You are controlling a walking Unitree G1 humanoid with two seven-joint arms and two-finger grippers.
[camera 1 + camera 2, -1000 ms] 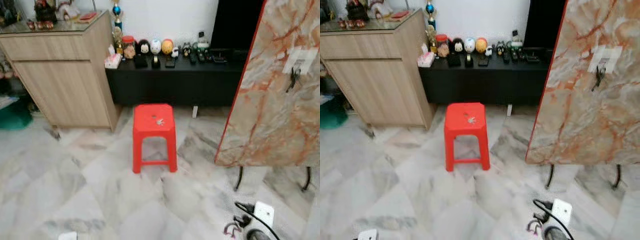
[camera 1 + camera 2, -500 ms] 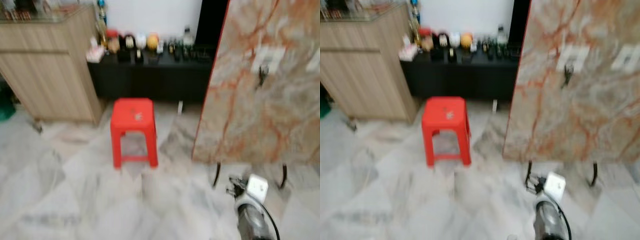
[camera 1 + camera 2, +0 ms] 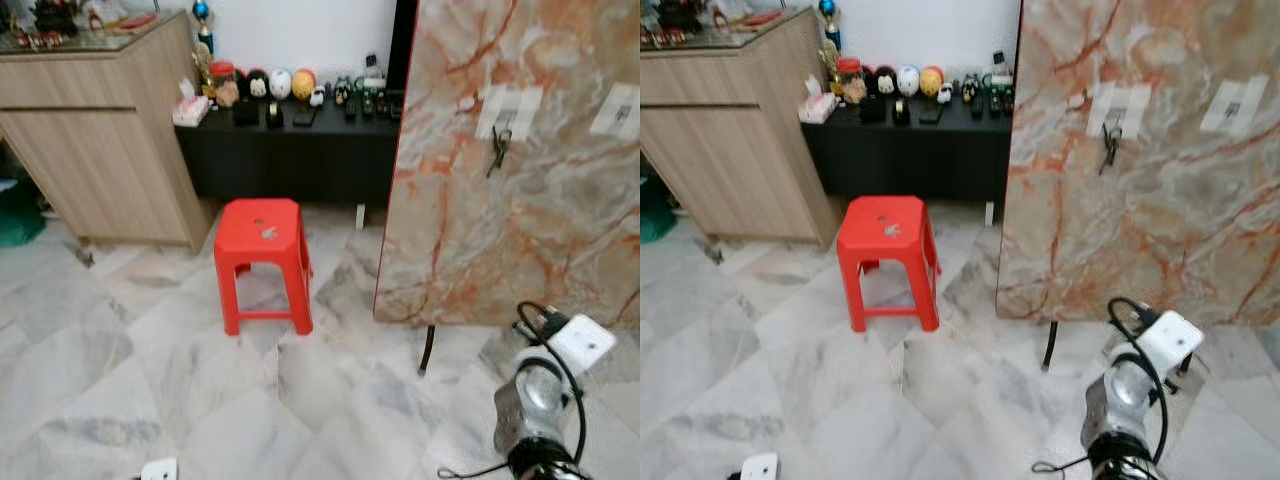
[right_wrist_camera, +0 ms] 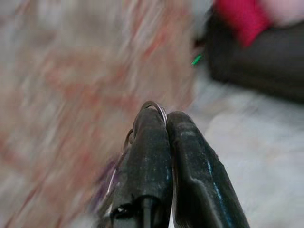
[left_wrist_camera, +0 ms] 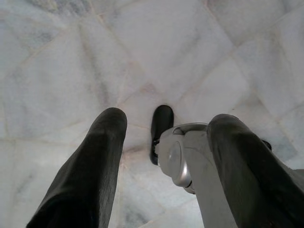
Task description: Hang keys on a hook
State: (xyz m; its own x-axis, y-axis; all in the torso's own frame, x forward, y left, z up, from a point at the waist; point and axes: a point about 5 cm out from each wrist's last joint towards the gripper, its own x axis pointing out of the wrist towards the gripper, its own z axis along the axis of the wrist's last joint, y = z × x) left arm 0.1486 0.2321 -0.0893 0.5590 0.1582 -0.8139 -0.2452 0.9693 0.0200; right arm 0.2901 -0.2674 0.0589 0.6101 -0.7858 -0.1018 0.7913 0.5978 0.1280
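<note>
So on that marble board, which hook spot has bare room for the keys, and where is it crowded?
The right taped hook patch on the marble board looks bare. The left patch already carries a dark hanging item. The right gripper holds a key ring.

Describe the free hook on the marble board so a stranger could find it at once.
Find the tall marble-patterned board standing right of the red stool. Two white taped patches sit near its top. The free hook is on the right patch; the left hook already has dark keys hanging.

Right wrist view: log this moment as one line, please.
right gripper: shut on key ring, raised before marble board | left gripper: open, idle over floor | hook: right one still empty
</note>
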